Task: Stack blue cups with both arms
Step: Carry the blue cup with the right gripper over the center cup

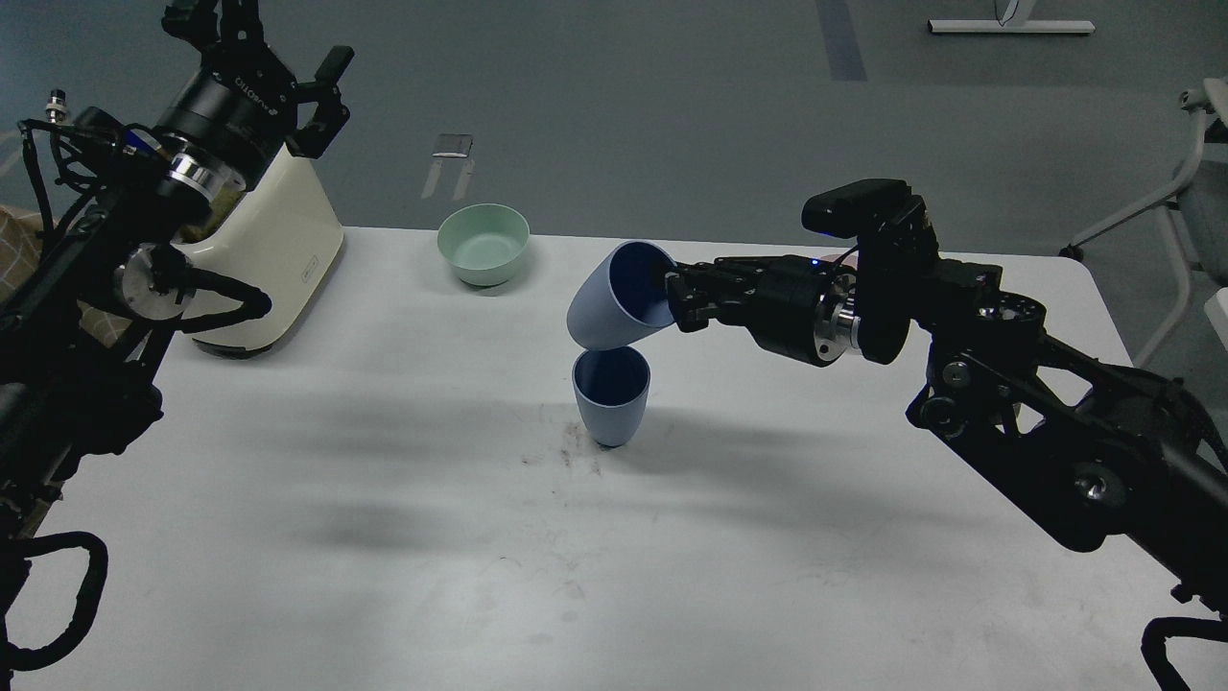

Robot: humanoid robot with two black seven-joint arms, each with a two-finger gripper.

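In the head view, a white table (pixel 384 499) fills most of the frame. Near its centre one blue cup (pixel 611 396) stands upright, mouth up. Directly above it, at twelve o'clock from it, the second blue cup (pixel 614 302) hangs tilted, its mouth turned toward two o'clock and its rounded base just over the standing cup's rim; whether the two touch cannot be told.

The right arm (pixel 1036 413) reaches in from four o'clock, and the right gripper (pixel 683 299) is closed on the tilted cup's rim at its three o'clock side, one finger appearing to lie inside the mouth.

The left arm (pixel 86 288) rises along the nine o'clock edge. The left gripper (pixel 278 82) sits high at eleven o'clock, well apart from both cups, its fingers spread wide and holding nothing.

A cream appliance (pixel 278 259) stands just beneath that gripper. A green bowl (pixel 484 244) rests at eleven o'clock from the cups, near the table's far edge.
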